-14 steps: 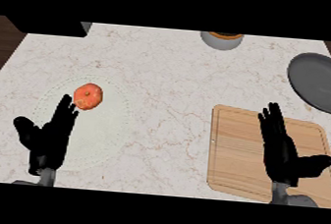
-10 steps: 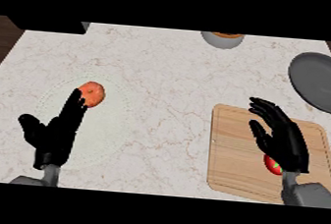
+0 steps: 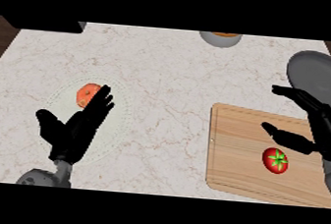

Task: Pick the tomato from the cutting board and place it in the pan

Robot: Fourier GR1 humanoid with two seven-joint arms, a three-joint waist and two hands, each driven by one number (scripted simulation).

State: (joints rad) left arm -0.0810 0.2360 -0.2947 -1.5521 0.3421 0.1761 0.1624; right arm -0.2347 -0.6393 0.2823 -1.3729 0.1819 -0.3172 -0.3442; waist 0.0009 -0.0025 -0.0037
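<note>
Right hand (image 3: 320,127): fingers spread and slightly bent, thumb held apart, nothing between them. It hovers over the right part of the light wooden rectangular cutting board (image 3: 241,154), palm turned toward the red round tomato with green stem (image 3: 274,160). Tomato lies on the board just below the thumb, not touched. Dark grey round pan (image 3: 320,77) sits on the white marbled counter (image 3: 171,75) beyond the board's far right corner, partly behind the fingertips.

Left hand (image 3: 76,126): fingers straight, close together, thumb out, holding nothing, over a pale round plate (image 3: 121,113). An orange round fruit (image 3: 87,94) lies at the fingertips. Grey bowl (image 3: 220,38) at the counter's far edge.
</note>
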